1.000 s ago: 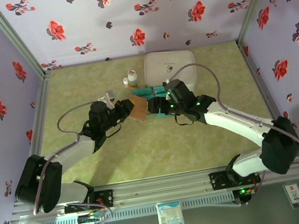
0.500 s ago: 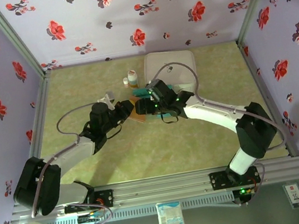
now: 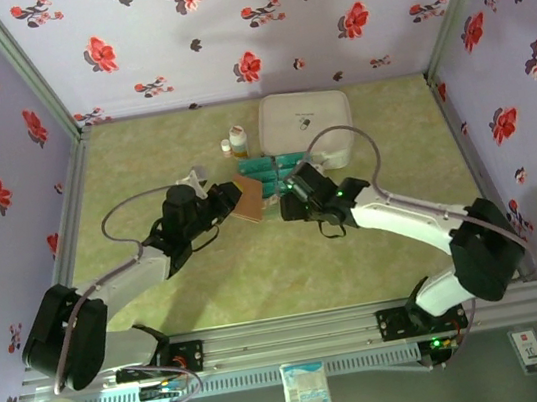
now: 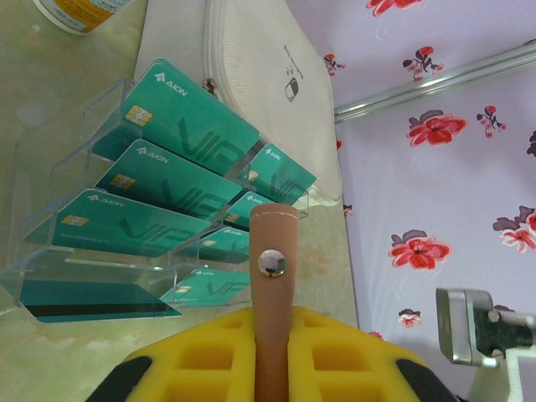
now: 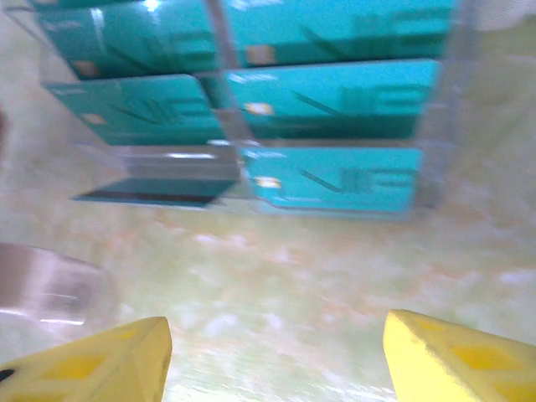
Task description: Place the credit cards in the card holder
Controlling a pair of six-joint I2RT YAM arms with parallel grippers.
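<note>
top: high, behind, looking down | both wrists: low, close, facing shared credit cards [image 4: 180, 172]

**Two white-and-black arms, yellow at the fingertips**

Both arms wear smooth white shells over their long links, with bulky black housings at the joints. Seen from overhead, the left arm [image 3: 137, 271] sits on a black left base [image 3: 176, 356] at about seven o'clock. The right arm [image 3: 408, 219] sits on a matching right base [image 3: 408, 320] at about five. A thin left cable [image 3: 109, 213], grey, loops free of its arm, and a grey right cable [image 3: 339, 129] does the same. Small green lights [image 3: 339, 188] glow on the right arm's black wrist. Close up, the left fingers [image 4: 201, 356] are bright yellow, moulded with square pockets, black at four and eight o'clock. The right fingers [image 5: 92, 360] are the same yellow with diamond-shaped recesses.
</note>
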